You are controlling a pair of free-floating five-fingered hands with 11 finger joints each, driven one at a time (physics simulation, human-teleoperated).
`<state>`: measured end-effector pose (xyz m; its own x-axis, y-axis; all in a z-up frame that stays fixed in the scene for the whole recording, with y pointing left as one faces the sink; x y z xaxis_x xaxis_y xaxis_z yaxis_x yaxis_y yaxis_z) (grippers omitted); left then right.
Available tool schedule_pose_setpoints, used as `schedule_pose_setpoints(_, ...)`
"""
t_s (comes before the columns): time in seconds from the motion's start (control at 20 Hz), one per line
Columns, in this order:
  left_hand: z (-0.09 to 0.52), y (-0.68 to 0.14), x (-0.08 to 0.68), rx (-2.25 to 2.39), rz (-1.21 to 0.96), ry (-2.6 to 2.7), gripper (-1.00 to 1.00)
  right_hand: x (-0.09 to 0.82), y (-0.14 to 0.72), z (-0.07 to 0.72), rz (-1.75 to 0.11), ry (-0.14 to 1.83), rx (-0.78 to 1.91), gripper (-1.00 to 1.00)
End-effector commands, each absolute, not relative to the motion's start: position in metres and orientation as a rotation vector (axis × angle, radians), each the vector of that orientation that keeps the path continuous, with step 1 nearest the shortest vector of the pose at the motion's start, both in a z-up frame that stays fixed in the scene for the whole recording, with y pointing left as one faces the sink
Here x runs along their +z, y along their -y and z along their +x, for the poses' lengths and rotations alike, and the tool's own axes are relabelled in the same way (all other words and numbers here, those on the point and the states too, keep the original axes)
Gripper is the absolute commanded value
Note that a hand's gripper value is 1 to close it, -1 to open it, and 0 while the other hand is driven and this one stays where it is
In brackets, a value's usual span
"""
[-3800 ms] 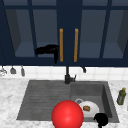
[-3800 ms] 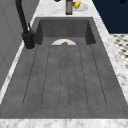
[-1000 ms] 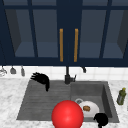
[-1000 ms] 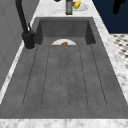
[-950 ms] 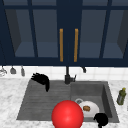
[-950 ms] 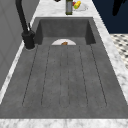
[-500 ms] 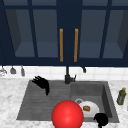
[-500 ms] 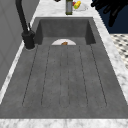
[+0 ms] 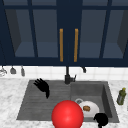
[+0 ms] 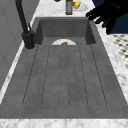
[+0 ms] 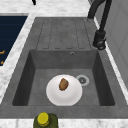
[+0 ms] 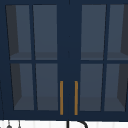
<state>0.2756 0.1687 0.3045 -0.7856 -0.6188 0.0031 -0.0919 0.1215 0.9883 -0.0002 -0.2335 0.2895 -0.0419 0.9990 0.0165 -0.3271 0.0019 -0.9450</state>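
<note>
Currently the left hand (image 9: pixel 42 86), fingers spread and holding nothing, hovers above the ribbed draining board (image 9: pixel 37 105) left of the faucet (image 9: pixel 67 77), so its descent is best kept level and slow, well apart from the white plate (image 9: pixel 88 109) in the basin.

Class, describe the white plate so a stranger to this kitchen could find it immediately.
Start at the dark grey sink and look into its deep basin, right of the ridged draining board. The white plate lies flat on the basin floor beside the drain. It alone is white and carries a small brown piece of food.
</note>
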Motion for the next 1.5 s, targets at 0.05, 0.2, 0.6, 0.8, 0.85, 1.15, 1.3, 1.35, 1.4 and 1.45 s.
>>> schedule_pose_setpoints(0.05, 0.271, -0.170, 0.294, -1.782, 0.563, 2.081, -1.00, 0.290, 0.233, 0.000, -0.932, 0.995, 1.374, 0.00)
schedule_pose_setpoints(0.2, 0.247, -0.180, 0.290, -1.786, 0.576, 2.092, -1.00, 0.290, 0.233, 0.000, -0.932, 0.995, 1.374, 0.00)
schedule_pose_setpoints(0.6, 0.200, -0.201, 0.268, -1.825, 0.508, 2.134, -1.00, 0.290, 0.233, 0.000, -0.932, 0.995, 1.374, 0.00)
schedule_pose_setpoints(0.8, 0.200, -0.203, 0.257, -1.844, 0.473, 2.157, -1.00, 0.290, 0.233, 0.000, -0.932, 0.995, 1.374, 0.00)
schedule_pose_setpoints(0.85, 0.199, -0.204, 0.255, -1.844, 0.470, 2.160, -1.00, 0.290, 0.233, 0.000, -0.932, 0.995, 1.374, 0.00)
schedule_pose_setpoints(1.15, 0.196, -0.206, 0.239, -1.877, 0.413, 2.205, -1.00, 0.290, 0.233, 0.000, -0.932, 0.995, 1.374, 0.00)
schedule_pose_setpoints(1.3, 0.195, -0.207, 0.231, -1.899, 0.376, 2.233, -1.00, 0.290, 0.233, 0.000, -0.932, 0.995, 1.374, 0.00)
schedule_pose_setpoints(1.35, 0.194, -0.207, 0.228, -1.906, 0.364, 2.242, -1.00, 0.290, 0.233, 0.000, -0.932, 0.995, 1.374, 0.00)
schedule_pose_setpoints(1.4, 0.194, -0.207, 0.225, -1.914, 0.351, 2.251, -1.00, 0.290, 0.233, 0.000, -0.932, 0.995, 1.374, 0.00)
schedule_pose_setpoints(1.45, 0.194, -0.207, 0.223, -1.921, 0.338, 2.261, -1.00, 0.290, 0.233, 0.000, -0.932, 0.995, 1.374, 0.00)
